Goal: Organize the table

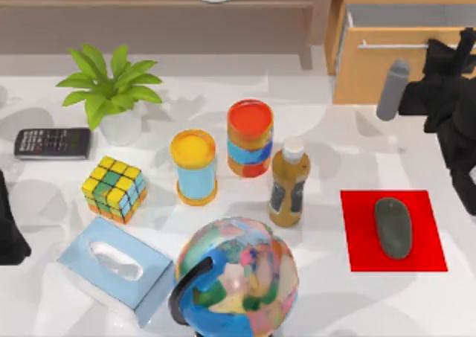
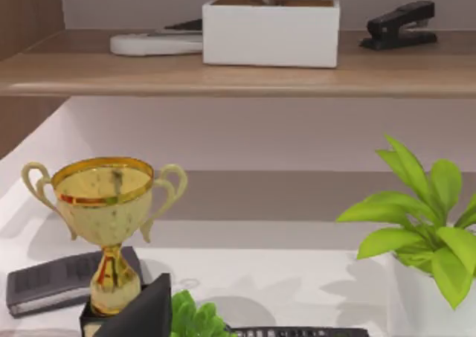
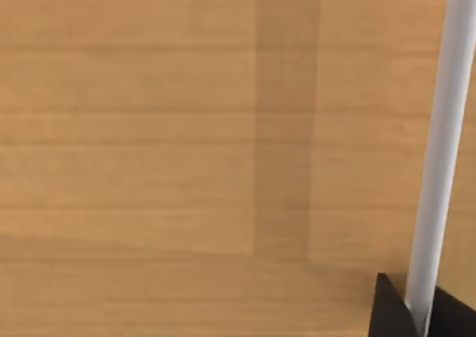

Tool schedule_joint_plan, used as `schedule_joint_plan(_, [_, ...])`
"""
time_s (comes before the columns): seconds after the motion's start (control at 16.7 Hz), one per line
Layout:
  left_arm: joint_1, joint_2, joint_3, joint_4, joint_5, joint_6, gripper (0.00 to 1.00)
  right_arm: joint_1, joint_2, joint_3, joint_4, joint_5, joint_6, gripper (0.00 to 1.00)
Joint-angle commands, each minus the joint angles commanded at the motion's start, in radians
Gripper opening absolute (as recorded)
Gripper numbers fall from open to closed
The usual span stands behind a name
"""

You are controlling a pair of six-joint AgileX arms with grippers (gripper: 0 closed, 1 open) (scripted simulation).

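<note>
- Globe (image 1: pixel 238 281) sat nearest, on white surface (image 1: pixel 327 307).
- Right claw (image 1: pixel 452 54) met drawer handle (image 1: pixel 394 45), probably to open it; finger state: cannot tell.
- Left arm parked at left edge.

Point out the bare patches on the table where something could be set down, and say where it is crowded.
Free on the table: the stretch between the brown bottle and the wooden cabinet, above the red mat; also the front right corner below that mat. Crowded: the middle and front left, where the two canisters, Rubik's cube, tissue box and globe stand close together.
</note>
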Motion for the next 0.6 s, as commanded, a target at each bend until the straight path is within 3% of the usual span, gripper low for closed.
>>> schedule_joint_plan(0.24, [0.000, 0.000, 0.000, 0.000, 0.000, 0.000, 1.00, 0.000, 0.005, 0.012, -0.008, 0.002, 0.002, 0.00])
schedule_joint_plan(0.6, [0.000, 0.000, 0.000, 0.000, 0.000, 0.000, 1.00, -0.023, 0.090, 0.224, -0.116, -0.023, -0.001, 0.00])
